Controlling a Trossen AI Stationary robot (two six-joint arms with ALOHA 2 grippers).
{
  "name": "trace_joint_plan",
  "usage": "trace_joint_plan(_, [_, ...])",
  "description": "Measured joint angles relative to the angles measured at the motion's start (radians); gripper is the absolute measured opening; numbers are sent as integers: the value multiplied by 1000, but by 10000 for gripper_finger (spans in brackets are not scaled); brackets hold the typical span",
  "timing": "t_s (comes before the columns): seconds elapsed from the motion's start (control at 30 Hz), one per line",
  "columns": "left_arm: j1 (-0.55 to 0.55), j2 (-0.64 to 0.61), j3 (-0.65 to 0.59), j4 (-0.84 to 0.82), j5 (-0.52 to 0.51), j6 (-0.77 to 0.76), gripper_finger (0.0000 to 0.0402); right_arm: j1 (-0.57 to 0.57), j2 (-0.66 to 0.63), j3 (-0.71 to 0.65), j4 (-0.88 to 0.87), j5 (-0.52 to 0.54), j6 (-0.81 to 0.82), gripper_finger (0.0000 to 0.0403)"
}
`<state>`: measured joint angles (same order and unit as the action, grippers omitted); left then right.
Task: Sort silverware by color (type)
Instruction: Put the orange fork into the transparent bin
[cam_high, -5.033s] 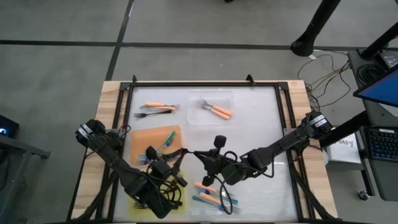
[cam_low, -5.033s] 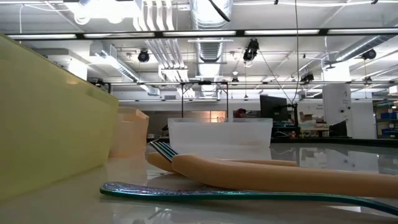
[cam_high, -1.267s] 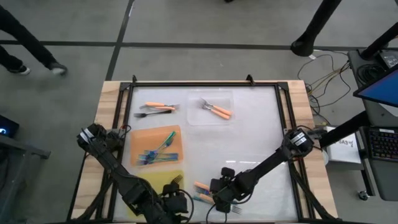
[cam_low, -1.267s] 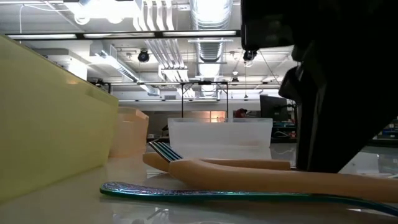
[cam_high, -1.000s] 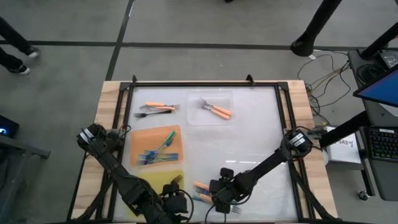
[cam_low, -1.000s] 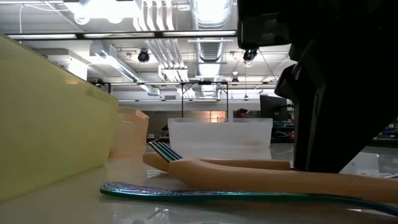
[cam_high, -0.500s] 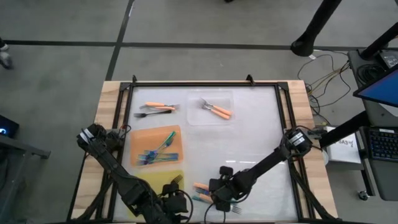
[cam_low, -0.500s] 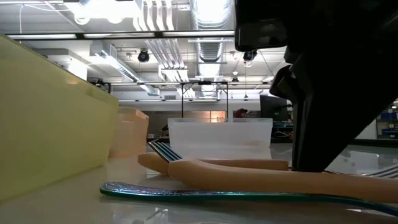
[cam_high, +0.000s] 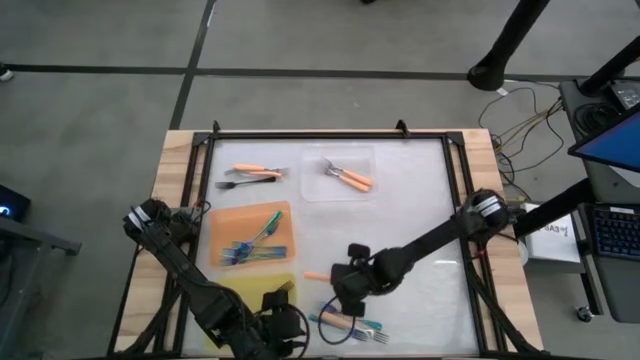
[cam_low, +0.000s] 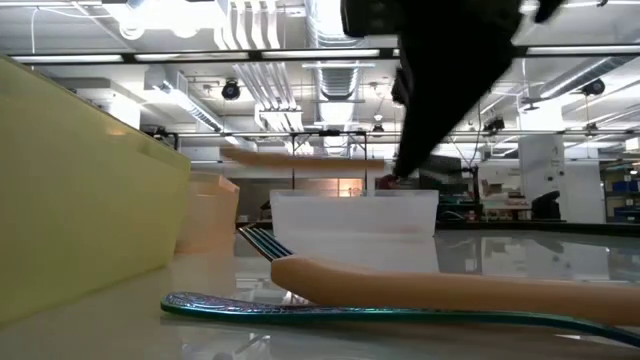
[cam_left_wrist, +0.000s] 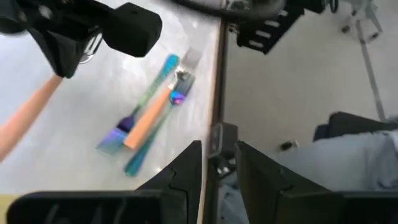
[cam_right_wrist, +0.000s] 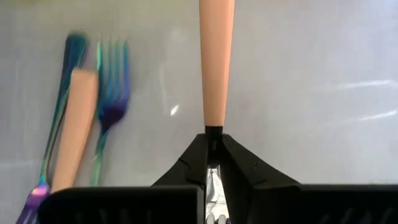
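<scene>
I am pinching an orange-handled fork (cam_right_wrist: 216, 59) in my right gripper (cam_right_wrist: 213, 144), clenched at the neck where handle meets metal, lifting it clear above the table (cam_high: 400, 215) near its front middle. It seems light, stiff and slightly slippery, so I am gripping close.

My station: grey floor (cam_high: 90, 110) crossed by dark seams surrounds the wood-edged worktop (cam_high: 176, 160). Cables (cam_high: 530, 105) trail at one side. Beyond, I see ceiling lights (cam_low: 170, 15), ducts (cam_low: 335, 25) and distant shelving (cam_low: 615, 190).
</scene>
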<state>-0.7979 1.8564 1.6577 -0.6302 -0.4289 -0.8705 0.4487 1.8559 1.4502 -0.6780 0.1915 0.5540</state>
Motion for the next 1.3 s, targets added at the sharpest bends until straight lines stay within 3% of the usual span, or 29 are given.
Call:
trace_joint_plan(0.23, [-1, -20, 0, -68, -119, 8, 77, -38, -130, 2, -83, 161, -85, 14])
trace_joint_plan(0.4, [1, -58, 0, -147, -212, 49, 77, -131, -226, 2, -167, 228, -145, 13])
trace_joint_plan(0.63, [15, -104, 0, -194, -297, 129, 77, -374, -264, 2, -199, 227, -299, 13])
trace_joint_plan(0.93, [35, -137, 0, -257, -336, 156, 77, -684, -155, 1, -171, 142, -446, 13])
trace_joint_plan(1.13, [37, -151, 0, -292, -368, 155, 77, -732, -78, 0, -166, 137, -477, 16])
trace_joint_plan(1.3, [35, -151, 0, -297, -368, 151, 77, -708, -65, 0, -144, 93, -477, 56])
